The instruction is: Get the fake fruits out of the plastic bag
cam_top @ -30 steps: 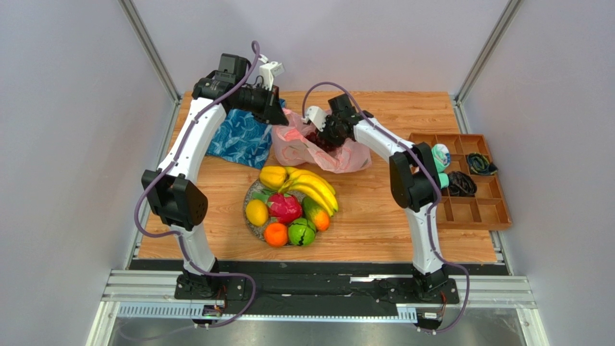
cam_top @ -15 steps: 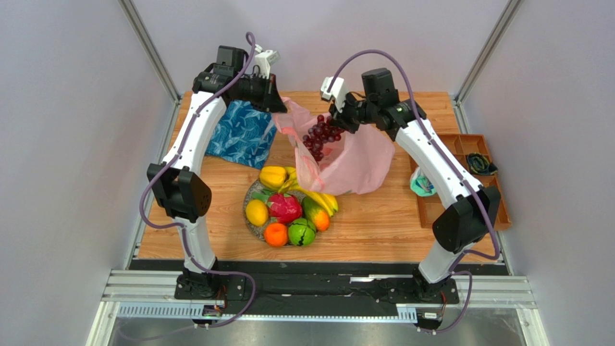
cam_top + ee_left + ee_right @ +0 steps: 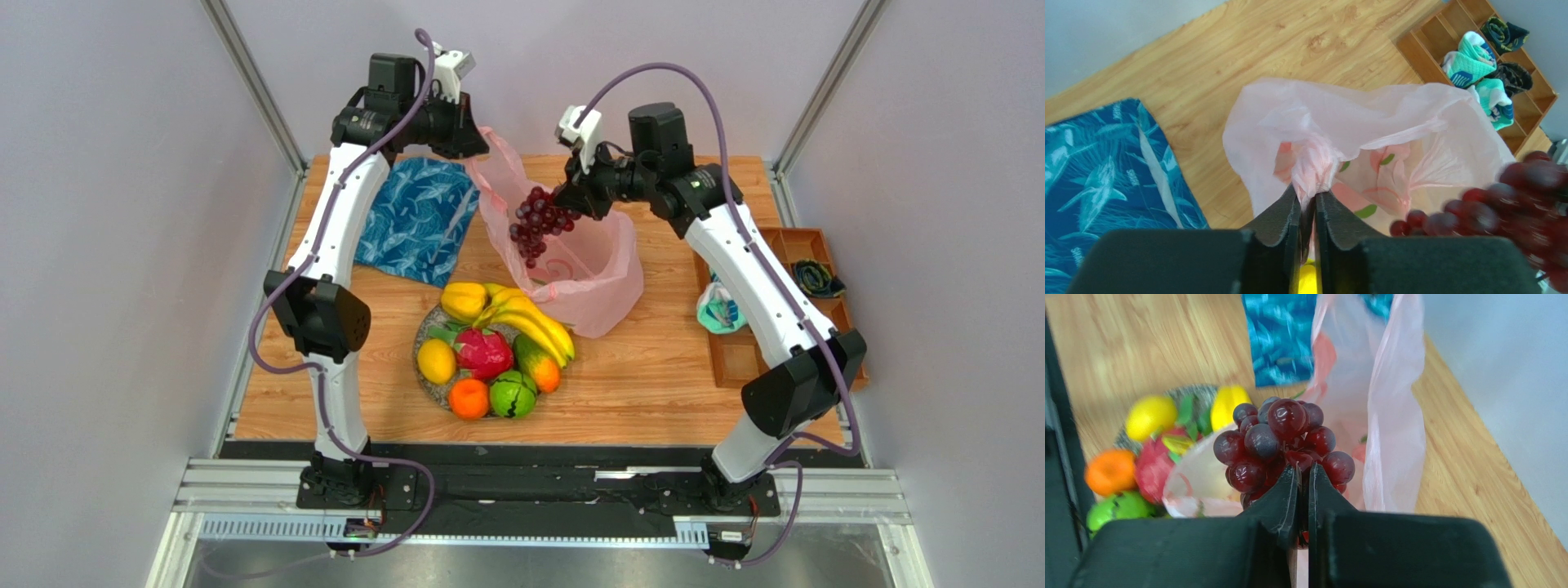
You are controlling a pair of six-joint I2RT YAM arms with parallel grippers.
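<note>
Whereas a second earlier the purple grapes (image 3: 540, 221) are seen sunk in the mouth of the plastic bag (image 3: 595, 276), low over the worktop (image 3: 638, 380), they are now recorded lifted high but still within the raised opening, hanging in the air at the far middle of the scene.

Grapes, one bunch: pinched at the top by the right end effector (image 3: 1303, 499), which is closed narrowly upon it.

Bag, pink, translucent: raised from its earlier slump. A gathered handle is clamped in the nearly closed left end effector (image 3: 1308, 211), and the body is left dangling. Whether its lower end touches the worktop cannot be told. No other fruit is made out through the film, though the bottom is hidden.

Plate (image 3: 421, 374), near centre, just beside the bag: bananas (image 3: 534, 319), lemon (image 3: 436, 361), orange (image 3: 467, 398), dragon fruit (image 3: 483, 353), melon (image 3: 513, 395) and mango (image 3: 540, 368) are piled on it.

Status, by judgement: the emptying is nearly complete. The grapes are taken to be the last item, and only their transfer to the plate and their release are left outstanding.
</note>
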